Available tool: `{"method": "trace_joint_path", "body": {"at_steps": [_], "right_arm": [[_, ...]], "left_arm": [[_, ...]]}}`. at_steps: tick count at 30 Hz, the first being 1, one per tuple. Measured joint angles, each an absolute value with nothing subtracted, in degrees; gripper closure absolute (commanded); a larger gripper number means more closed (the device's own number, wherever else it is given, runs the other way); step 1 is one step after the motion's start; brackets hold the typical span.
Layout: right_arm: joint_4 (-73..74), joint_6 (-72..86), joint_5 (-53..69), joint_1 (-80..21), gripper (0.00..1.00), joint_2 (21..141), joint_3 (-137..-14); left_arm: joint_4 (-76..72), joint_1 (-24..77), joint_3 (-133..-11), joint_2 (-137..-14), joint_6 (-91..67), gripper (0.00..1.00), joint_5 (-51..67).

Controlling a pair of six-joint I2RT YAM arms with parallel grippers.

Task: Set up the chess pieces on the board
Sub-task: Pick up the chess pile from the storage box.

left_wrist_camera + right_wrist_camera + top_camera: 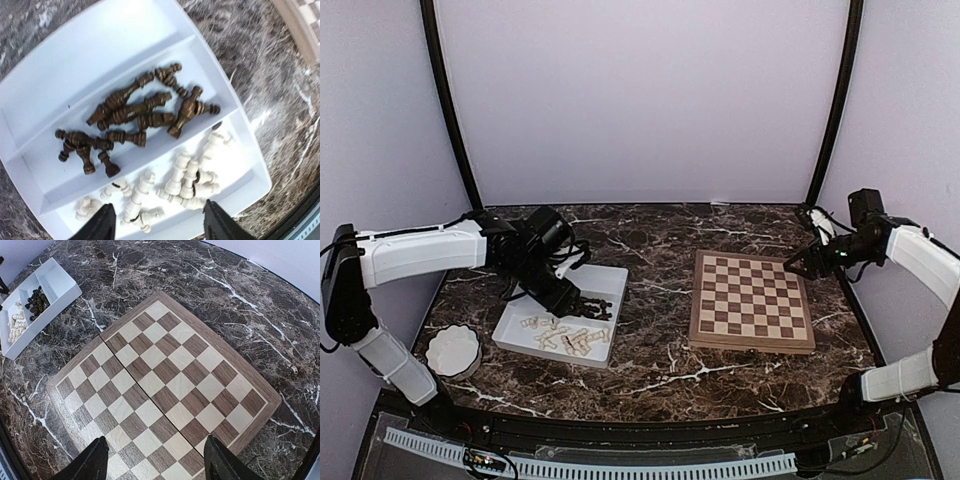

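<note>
Hovering with the left gripper [157,222] spread open, gripping nothing, over the white tray [75,65] toward the table's [650,365] left edge. Looking down on dark chess pieces [131,107] heaped in its middle compartment, pale ones [182,175] alongside. Poised with the right gripper [152,460] open, empty, above the board [165,385] near the right edge.

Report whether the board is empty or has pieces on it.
Empty. Every square of the board is bare in the top view; the chess pieces lie in the white tray.

Board [165,385] was checked light and dark brown, tan-bordered; dark brown pieces [125,107], cream pieces [182,177]; white tray [75,65]; worktop [200,275] dark, white-veined.
</note>
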State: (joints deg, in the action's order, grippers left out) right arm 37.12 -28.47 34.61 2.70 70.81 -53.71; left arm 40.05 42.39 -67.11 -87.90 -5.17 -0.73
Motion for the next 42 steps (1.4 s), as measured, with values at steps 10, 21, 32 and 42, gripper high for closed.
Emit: {"method": "trace_joint_path", "body": {"at_steps": [10, 21, 32, 42], "right_arm": [[38.7, -29.9, 35.5, 2.4, 0.53, 73.3, -53.6], [39.0, -30.0, 37.5, 2.4, 0.53, 74.9, -53.6], [39.0, -29.9, 37.7, 2.3, 0.53, 76.0, -53.6], [39.0, -29.9, 37.7, 2.2, 0.54, 76.0, -53.6]], "left_arm": [[44.9, 40.1, -64.3, -95.7, -2.1, 0.55, -2.1], [46.4, 39.7, -63.9, -98.1, -1.0, 0.64, -2.9], [46.3, 39.7, -63.1, -99.9, -0.6, 0.68, -4.1], [45.8, 39.7, -63.1, -101.9, 0.1, 0.79, -3.9]]}}
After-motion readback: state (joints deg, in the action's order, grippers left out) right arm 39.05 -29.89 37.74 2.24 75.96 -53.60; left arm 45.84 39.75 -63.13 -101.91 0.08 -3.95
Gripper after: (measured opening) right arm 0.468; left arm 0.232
